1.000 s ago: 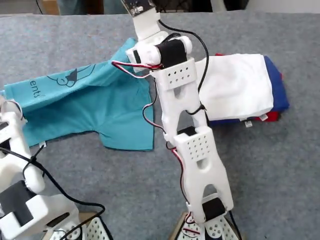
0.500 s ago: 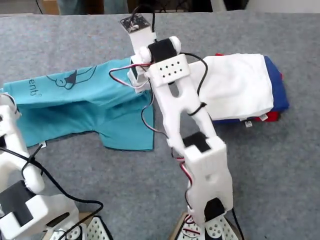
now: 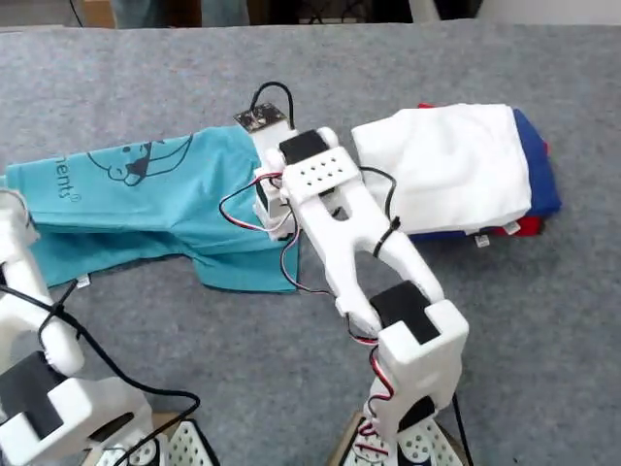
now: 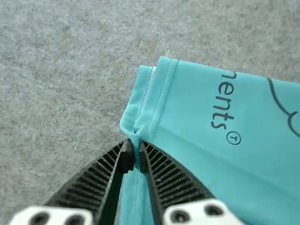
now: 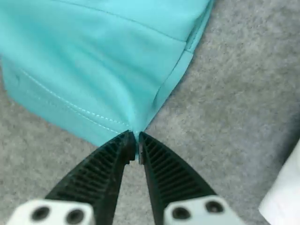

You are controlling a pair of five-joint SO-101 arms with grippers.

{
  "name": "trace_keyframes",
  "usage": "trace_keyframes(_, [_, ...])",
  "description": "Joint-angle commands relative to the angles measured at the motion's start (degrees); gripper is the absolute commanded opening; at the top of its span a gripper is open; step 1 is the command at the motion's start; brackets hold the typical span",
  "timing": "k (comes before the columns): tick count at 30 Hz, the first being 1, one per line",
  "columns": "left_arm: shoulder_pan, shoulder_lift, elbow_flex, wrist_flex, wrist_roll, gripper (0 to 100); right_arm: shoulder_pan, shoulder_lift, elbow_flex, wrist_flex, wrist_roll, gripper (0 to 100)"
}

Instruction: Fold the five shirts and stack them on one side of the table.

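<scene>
A teal shirt (image 3: pixel 155 199) with dark print lies partly folded on the left half of the grey table (image 3: pixel 543 330). My left gripper (image 4: pixel 134 151) is shut on the teal shirt (image 4: pixel 211 122) at its left edge, where the cloth bunches. My right gripper (image 5: pixel 134 140) is shut on the teal shirt (image 5: pixel 103 61) at its right edge, close above the table. In the high view the right arm (image 3: pixel 330 209) bends over that edge. At the right lies a stack of folded shirts (image 3: pixel 456 165), white on top with blue and red beneath.
Both arm bases (image 3: pixel 398 437) stand at the near edge, with black cables (image 3: pixel 107 364) trailing over the table on the left. Grey cloth lies open in front of the shirt and behind it.
The right arm has drawn back toward the near side and lowered, carrying the teal shirt's right edge over so the shirt lies folded narrower. The left arm has hardly moved.
</scene>
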Motion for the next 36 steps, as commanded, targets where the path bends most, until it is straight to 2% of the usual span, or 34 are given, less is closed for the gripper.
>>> trace_keyframes(1, [-3.38,-0.97,1.71,-6.51,-1.23,3,1.05,-4.88,-1.27,1.32,-0.09,1.4])
trace_keyframes(7, [-5.32,-1.05,0.75,-7.56,-2.99,3,0.88,-10.07,-7.08,7.74,-0.09,1.4])
trace_keyframes(11, [-2.42,-1.05,6.64,-5.89,-5.71,3,0.09,-8.31,-1.27,2.73,-0.53,1.4])
trace_keyframes(18, [0.92,-1.05,19.38,-12.40,-6.77,3,1.14,-2.77,9.63,-6.95,-0.35,1.4])
trace_keyframes(22, [0.40,-1.85,20.18,-13.63,-6.95,3,3.60,-1.54,11.03,-9.14,-0.09,1.4])
trace_keyframes(28, [0.31,-9.23,20.26,-13.36,-9.23,3,8.70,-1.98,5.93,-5.98,2.02,1.4])
trace_keyframes(32, [1.01,-14.24,21.76,-11.34,-9.49,3,8.26,-1.98,4.79,-2.64,2.90,1.4])
trace_keyframes(36, [-0.22,-12.75,22.29,-12.22,-9.49,3,5.01,-1.98,6.11,-2.64,2.90,1.4])
